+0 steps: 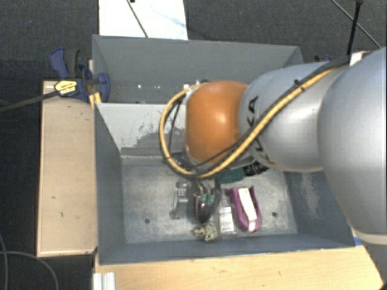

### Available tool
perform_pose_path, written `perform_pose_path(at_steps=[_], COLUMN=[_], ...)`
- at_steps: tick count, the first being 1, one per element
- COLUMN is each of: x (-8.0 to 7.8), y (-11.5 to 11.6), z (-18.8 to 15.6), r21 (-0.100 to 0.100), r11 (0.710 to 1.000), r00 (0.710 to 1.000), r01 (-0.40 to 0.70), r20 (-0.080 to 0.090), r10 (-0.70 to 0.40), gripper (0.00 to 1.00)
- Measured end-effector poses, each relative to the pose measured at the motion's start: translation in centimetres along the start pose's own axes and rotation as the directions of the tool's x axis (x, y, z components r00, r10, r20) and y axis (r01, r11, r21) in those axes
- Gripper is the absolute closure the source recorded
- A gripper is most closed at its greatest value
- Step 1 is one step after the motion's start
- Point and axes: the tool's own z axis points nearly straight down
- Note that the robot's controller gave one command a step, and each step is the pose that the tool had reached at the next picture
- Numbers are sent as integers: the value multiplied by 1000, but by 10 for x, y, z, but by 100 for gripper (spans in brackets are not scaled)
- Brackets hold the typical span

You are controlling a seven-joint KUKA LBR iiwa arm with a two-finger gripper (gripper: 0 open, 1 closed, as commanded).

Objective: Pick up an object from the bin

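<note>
Several small things are counted on the floor of the grey bin (pixel 139 222), all below the orange wrist cover (pixel 211 122) in the camera view. One dark rounded thing (pixel 205 206) lies directly beneath the cover, and the gripper (pixel 192 199) is seen close over it. Contact cannot be determined, nor can the thing's long axis. Whether the gripper is released or clenched cannot be told. One purple-and-white oblong thing (pixel 247 209) lies below and right of the cover, its long axis running from the back wall toward the front wall. One small white box (pixel 225 220) is noted between these two. One small yellowish crumpled piece (pixel 207 233) lies farthest below the cover, by the front wall.
</note>
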Motion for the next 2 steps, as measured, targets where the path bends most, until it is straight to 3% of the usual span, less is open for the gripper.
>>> perform_pose_path(at_steps=[1,2], x=[-2,-18], y=[-57,-113], z=[65,77], r21=[6,1], r11=[999,990], r00=[999,990], r01=[-40,140], r20=[-6,-1], r10=[40,-140], gripper=[0,0])
